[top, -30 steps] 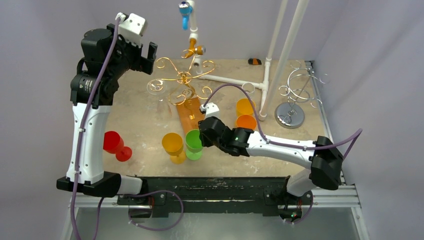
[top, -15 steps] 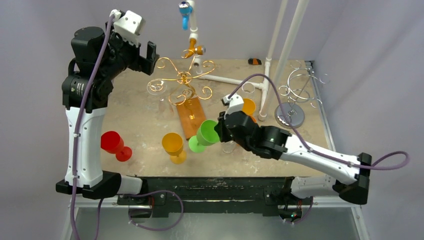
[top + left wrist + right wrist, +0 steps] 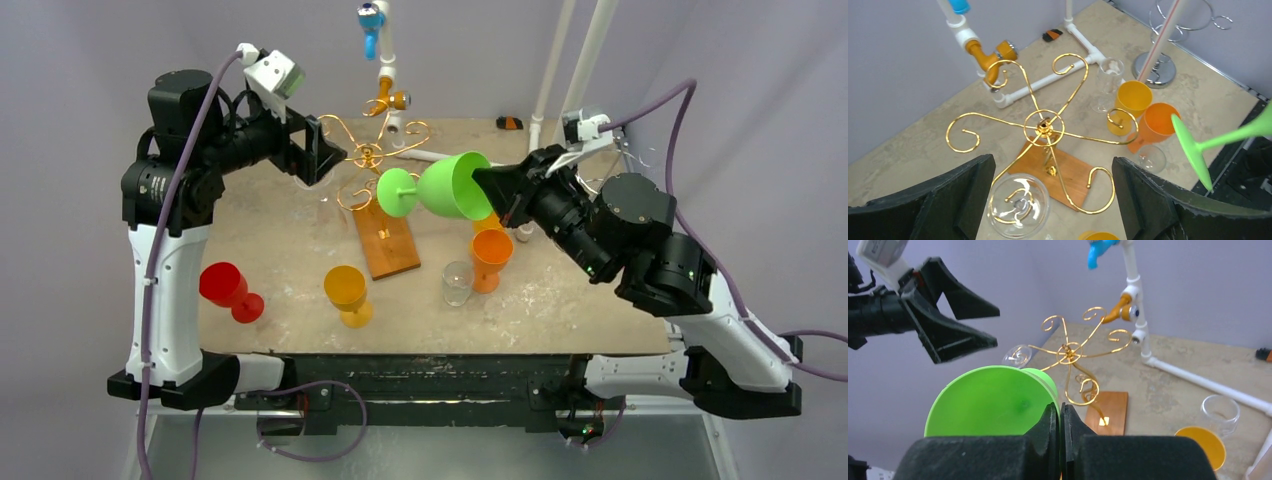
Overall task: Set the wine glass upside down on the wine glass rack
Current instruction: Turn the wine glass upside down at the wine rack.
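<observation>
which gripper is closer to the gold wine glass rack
Left. The left gripper hovers open just left of the gold wine glass rack; the right gripper is farther off on the right, holding the green wine glass.

Light is even and diffuse, apparently from overhead; all three views are bright. Shadows on the table are soft and short. Small glints on the gold rack wire, stronger glare on the chrome base. Right wrist view: own fingers are near-black, little detail. Green glass well lit, saturated. Top view is mildly wide-angle.
</observation>
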Motion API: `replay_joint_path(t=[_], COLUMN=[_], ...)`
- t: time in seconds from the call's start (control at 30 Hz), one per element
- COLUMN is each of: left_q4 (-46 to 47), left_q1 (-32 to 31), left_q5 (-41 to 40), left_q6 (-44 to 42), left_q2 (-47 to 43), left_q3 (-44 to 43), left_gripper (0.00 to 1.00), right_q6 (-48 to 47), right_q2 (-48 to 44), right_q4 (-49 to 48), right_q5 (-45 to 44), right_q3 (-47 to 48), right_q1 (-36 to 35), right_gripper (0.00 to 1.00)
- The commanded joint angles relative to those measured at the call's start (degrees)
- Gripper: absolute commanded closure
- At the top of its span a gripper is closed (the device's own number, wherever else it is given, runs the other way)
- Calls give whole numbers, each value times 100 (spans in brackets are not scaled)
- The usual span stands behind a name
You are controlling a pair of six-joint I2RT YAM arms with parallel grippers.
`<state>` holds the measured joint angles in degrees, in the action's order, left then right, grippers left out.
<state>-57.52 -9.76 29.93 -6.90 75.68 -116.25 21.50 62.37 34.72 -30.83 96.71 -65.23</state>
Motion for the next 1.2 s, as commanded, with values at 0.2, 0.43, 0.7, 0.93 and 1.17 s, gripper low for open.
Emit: replay_joint_path(t=[0.2, 0.43, 0.7, 0.93, 1.17], left_q4=[-537, -158, 512, 951, 724], left_q1=[9, 9, 9, 9, 9], left_q5=[1363, 1675, 1566, 1423, 935], left_q6=[211, 517, 1082, 1227, 355], left_q2=[-121, -193, -103, -138, -178], left_q3=[-25, 479, 835, 849, 681], left_gripper=[0, 2, 18, 58, 100], right_q6=[-1514, -1743, -1641, -1407, -1267], right_q2=[592, 867, 830, 712, 477], right_q4=[-1496, -2191, -2779, -2897, -2852], right_q5=[-350, -38, 462, 734, 886], right_q3=[401, 533, 168, -284, -640], right_q1=[-24, -25, -20, -25, -25], right_gripper=[100, 100, 100, 100, 47])
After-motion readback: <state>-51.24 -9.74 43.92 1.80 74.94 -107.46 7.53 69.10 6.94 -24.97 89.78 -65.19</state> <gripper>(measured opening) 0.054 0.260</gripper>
